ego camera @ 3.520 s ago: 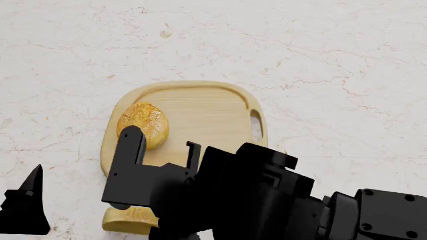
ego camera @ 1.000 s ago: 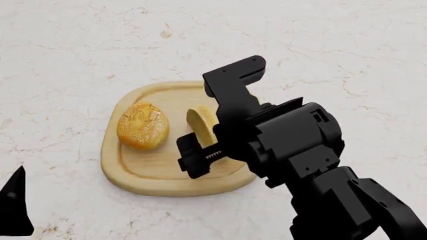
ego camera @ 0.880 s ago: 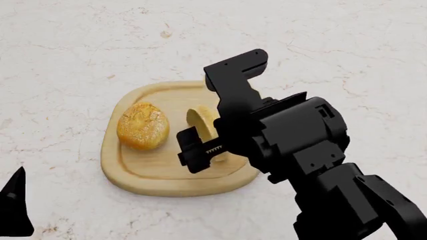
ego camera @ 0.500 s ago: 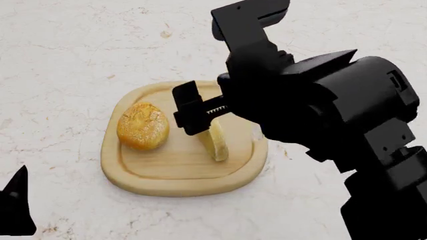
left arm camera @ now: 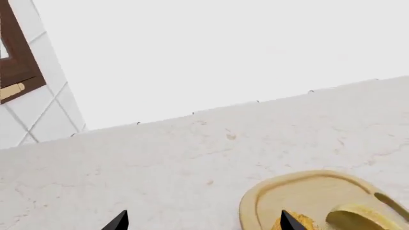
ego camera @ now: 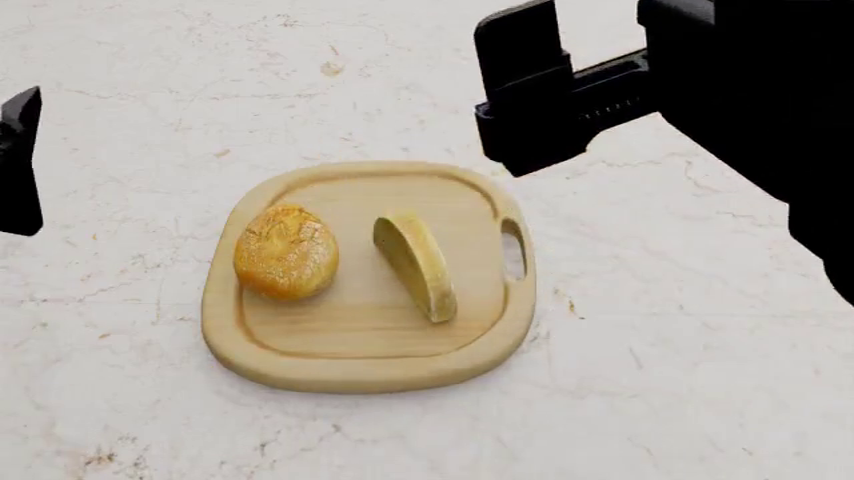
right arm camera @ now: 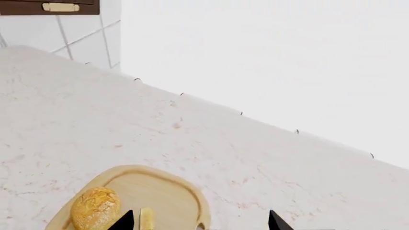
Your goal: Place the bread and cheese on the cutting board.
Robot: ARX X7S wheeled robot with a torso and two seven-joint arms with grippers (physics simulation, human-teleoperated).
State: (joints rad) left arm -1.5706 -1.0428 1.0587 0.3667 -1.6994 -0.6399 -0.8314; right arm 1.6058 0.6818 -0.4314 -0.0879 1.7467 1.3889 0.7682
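We see the cutting board (ego camera: 367,365) lying flat on the pale marble desk (ego camera: 694,380), its slot handle toward our right. The bread (ego camera: 286,252) sits on the left part of the board, and the cheese (ego camera: 415,266) stands on its edge just beside it, nearer the handle, the two not touching. Our right gripper (right arm camera: 199,221) hangs above the desk up and to the right of the board, its jaws spread wide with nothing between them. Our left gripper (left arm camera: 201,223) is off to the left, well apart from the board, its jaws likewise spread and bare. In the left wrist view, a white tiled wall (left arm camera: 45,110) rises behind the desk.
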